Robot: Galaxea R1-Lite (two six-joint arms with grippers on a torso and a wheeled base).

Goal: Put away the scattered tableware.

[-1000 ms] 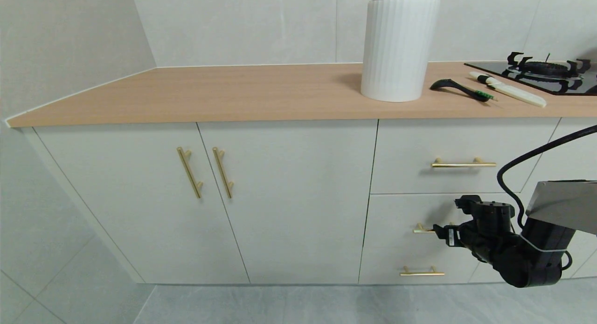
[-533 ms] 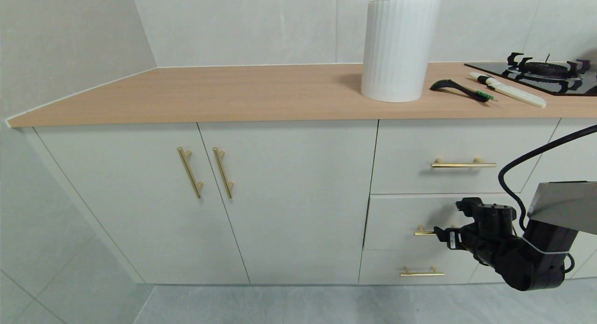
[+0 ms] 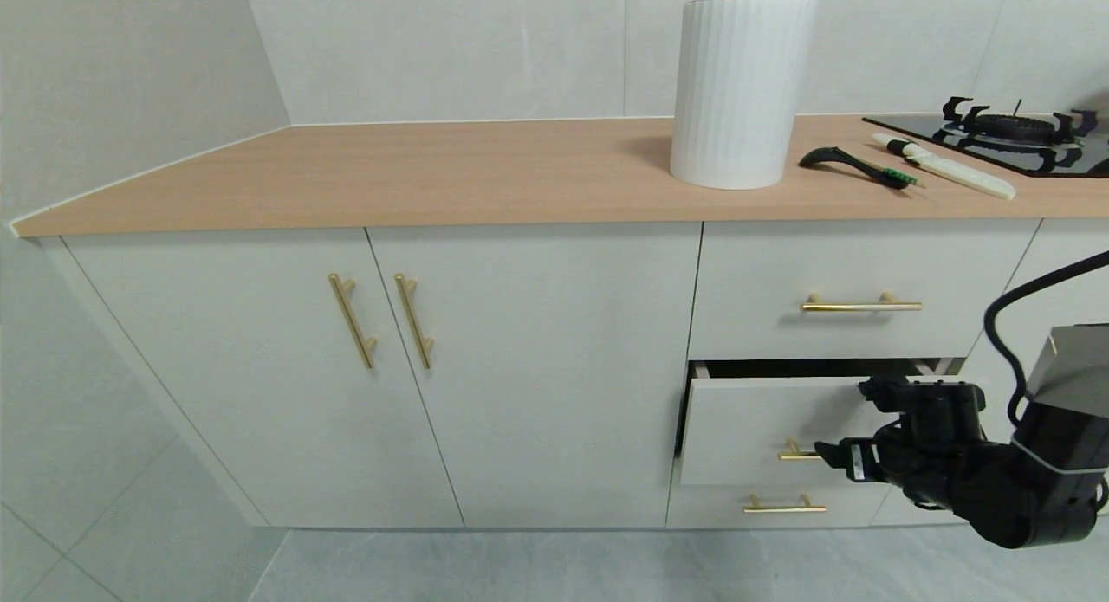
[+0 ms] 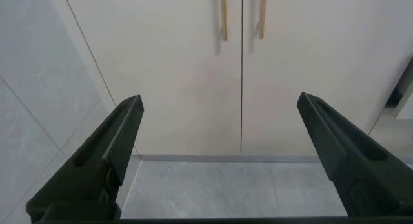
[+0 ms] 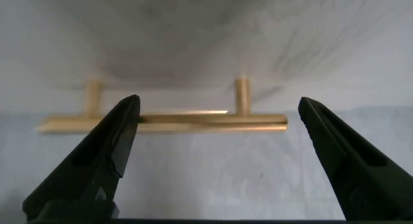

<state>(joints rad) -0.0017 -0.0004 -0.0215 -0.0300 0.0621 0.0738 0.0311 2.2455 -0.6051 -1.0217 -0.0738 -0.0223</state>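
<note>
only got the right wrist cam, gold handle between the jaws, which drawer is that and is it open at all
Observer: It is the middle drawer of three in the right-hand stack. It stands partly out, with a dark gap above its front.
Operator: ok where's the tableware
Observer: On the countertop. A black utensil and a white utensil lie between the white ribbed container and the stove.
Operator: and the left arm
Observer: The left gripper is open and holds nothing. It is low, facing the double cabinet doors.
</note>
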